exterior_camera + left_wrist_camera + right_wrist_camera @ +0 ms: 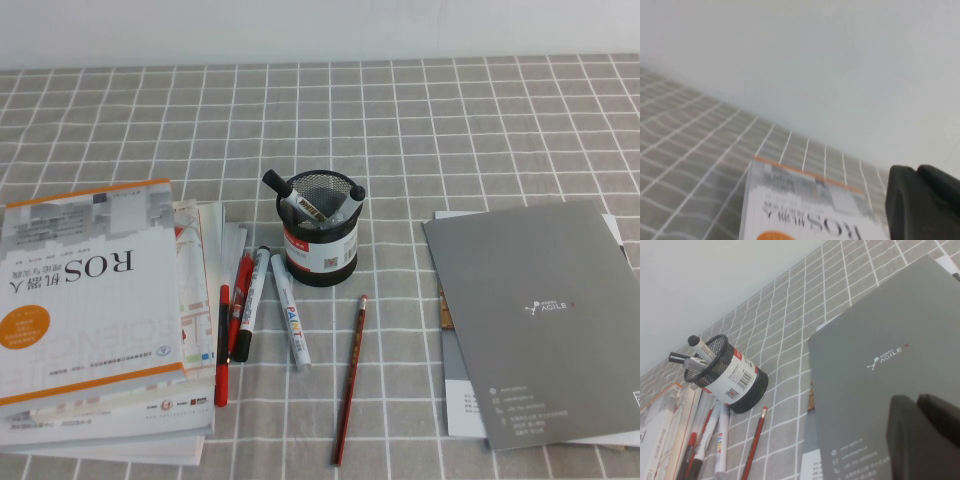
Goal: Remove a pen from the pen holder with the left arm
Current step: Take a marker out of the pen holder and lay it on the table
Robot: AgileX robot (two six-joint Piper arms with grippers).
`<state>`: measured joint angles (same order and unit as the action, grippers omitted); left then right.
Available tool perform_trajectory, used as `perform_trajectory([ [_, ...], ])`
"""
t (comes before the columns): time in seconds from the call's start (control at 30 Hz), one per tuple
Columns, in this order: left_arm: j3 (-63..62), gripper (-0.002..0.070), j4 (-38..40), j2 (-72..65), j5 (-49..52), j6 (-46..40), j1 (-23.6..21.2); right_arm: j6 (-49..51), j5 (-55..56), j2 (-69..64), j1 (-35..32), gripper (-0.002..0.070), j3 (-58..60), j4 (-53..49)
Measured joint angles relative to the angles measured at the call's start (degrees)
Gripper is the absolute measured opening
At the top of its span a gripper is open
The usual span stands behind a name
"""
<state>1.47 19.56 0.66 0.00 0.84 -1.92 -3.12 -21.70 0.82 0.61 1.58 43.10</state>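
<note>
Shooting from a raised post on the robot's own side, we look down across the checked bench [420, 120] to the white wall [320, 25] at its far edge, with the whole layout in frame. From the left wrist we sit low and close over the ROS book [810, 220], facing that far wall, with the left tool [922, 205] dark at the frame's edge. From the right wrist we face far and left, close over the grey folder [875, 365] toward the pen holder [732, 377], with the right tool [925, 440] at the frame's edge. The high view shares the book, folder and holder.
</note>
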Motion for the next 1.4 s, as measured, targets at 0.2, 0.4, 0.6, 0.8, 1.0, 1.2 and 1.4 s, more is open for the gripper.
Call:
perform_trajectory([
  [0.2,0.00,-0.0004,0.64,0.00,-5.61,9.32,0.00,0.00,0.00,0.00,0.00,-0.0013,0.00,0.00],
  [0.4,0.01,-0.0004,1.23,0.00,-10.08,33.18,0.00,0.00,0.00,0.00,0.00,-0.0013,0.00,0.00],
  [0.6,0.11,-0.0004,1.02,0.00,-13.92,36.43,0.00,0.00,0.00,0.00,0.00,-0.0013,0.00,0.00],
  [0.8,-3.60,-0.0004,-17.40,0.00,-9.94,37.59,0.00,0.00,0.00,0.00,0.00,-0.0013,0.00,0.00],
  [1.0,-17.29,-0.0004,-33.37,-9.61,3.84,38.76,0.00,0.00,0.00,0.00,0.00,-0.0013,0.00,0.00],
  [1.2,-23.99,-0.0004,-35.49,-27.02,1.81,32.17,2.45,0.00,0.00,0.00,0.00,-0.0013,0.00,0.00],
  [1.4,-24.67,-0.0004,-38.90,-41.88,-2.69,28.54,13.13,0.00,0.00,0.00,0.00,-0.0013,0.00,0.00],
])
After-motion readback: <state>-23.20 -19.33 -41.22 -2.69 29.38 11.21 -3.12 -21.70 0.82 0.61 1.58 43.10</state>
